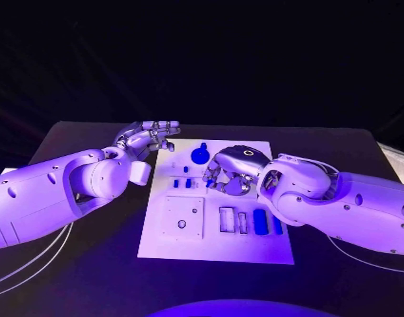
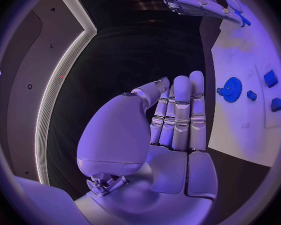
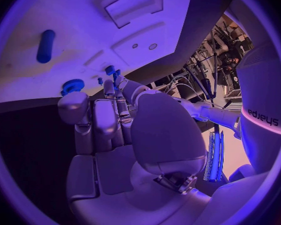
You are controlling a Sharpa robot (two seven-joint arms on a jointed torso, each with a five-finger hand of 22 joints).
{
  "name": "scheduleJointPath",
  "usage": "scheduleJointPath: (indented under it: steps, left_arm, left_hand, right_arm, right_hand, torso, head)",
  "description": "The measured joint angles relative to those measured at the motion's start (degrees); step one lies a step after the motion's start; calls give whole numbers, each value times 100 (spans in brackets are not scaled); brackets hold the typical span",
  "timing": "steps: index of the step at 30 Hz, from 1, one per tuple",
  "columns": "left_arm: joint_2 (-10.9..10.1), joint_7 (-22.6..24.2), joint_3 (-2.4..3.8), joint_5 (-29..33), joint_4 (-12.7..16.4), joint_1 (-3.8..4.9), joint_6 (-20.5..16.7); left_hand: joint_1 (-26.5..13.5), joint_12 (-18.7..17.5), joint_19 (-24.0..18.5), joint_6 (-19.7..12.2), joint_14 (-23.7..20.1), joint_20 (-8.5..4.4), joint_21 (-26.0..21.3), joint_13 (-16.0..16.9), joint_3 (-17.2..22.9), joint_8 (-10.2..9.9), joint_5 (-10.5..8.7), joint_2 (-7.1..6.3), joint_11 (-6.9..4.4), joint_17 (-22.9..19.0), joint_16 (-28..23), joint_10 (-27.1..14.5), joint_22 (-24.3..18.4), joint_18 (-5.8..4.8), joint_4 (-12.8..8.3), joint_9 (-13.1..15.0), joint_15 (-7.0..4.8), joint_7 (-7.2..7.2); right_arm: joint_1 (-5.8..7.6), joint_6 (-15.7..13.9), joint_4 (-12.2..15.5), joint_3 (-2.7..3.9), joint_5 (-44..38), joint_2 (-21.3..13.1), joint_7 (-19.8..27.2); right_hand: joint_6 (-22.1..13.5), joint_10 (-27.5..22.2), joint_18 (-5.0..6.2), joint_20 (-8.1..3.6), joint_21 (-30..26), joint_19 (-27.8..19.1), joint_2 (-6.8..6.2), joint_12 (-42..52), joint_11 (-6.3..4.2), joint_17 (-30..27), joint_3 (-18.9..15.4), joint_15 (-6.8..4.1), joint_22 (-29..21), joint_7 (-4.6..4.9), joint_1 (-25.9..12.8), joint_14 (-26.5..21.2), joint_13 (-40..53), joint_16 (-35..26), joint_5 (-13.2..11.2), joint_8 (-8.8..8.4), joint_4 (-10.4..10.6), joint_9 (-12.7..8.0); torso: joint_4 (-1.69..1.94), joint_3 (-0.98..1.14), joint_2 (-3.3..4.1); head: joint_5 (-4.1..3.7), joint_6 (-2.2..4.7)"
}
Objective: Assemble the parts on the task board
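The left hand (image 1: 150, 139) hovers just off the task board's (image 1: 164, 246) far left corner, over the dark surface (image 1: 88, 271). Its fingers (image 2: 181, 110) lie straight and close together, flat, holding nothing.

On the board, a blue gear-shaped part (image 1: 200, 155) sits near the far edge, with small blue blocks (image 1: 184, 183) just nearer the robot along the left half. Toward the near edge lie a white square plate with holes (image 1: 184, 216), an open slotted frame (image 1: 228, 220), and a long blue bar (image 1: 260, 220) beside it toward the right edge.

The right hand (image 1: 230, 173) hangs over the board's middle, close to the small blocks and gear. Its fingers (image 3: 109, 110) curl downward, tips near the small parts; they pinch a small blue part.

The likely step is placing the small blue part the right hand holds. The risk is that curled fingers coming down among closely spaced pieces could knock a neighbouring block or the gear out of place. A small smooth part could also slip from a shallow pinch. The left hand, off the board, gives no bracing if the board slides.
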Motion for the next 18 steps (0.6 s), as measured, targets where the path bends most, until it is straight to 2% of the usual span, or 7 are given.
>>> scheduleJointPath:
  steps: [4,8,18]
  left_arm:
    - [4,-3,0,-1,22,-1,4]
    - [8,-5,0,-1,41,-1,9]
    - [14,-11,0,-2,64,-2,20]
  left_hand:
    - [0,0,0,0,0,0,0,0,-1,0,0,0,0,0,0,0,0,0,-1,0,0,0]
    - [0,0,0,0,0,0,0,0,-16,0,0,0,0,-6,0,0,0,0,-16,0,0,0]
    - [0,0,0,0,-5,0,0,0,-16,0,0,0,0,-5,0,0,1,1,-16,0,-5,0]
  right_arm:
    - [-122,116,-133,-30,31,217,43]
    - [-220,229,-241,-41,39,356,77]
    - [-367,442,-398,-62,14,535,122]
  right_hand:
    - [-1,0,0,0,0,0,0,-23,0,-9,0,0,-3,0,0,0,-7,-2,0,0,0,-4]
    - [-1,0,0,0,0,0,0,-23,0,-9,-1,0,-3,0,0,0,-7,19,-1,0,1,-6]
    - [7,0,0,0,-1,0,23,-23,1,-10,-2,0,-4,11,-23,0,-13,19,-8,-12,2,-4]
  torso:
    - [-7,0,2]
    - [-10,-1,2]
    - [-14,9,3]
  head:
    - [96,-35]
    - [153,-60]
    - [213,-99]
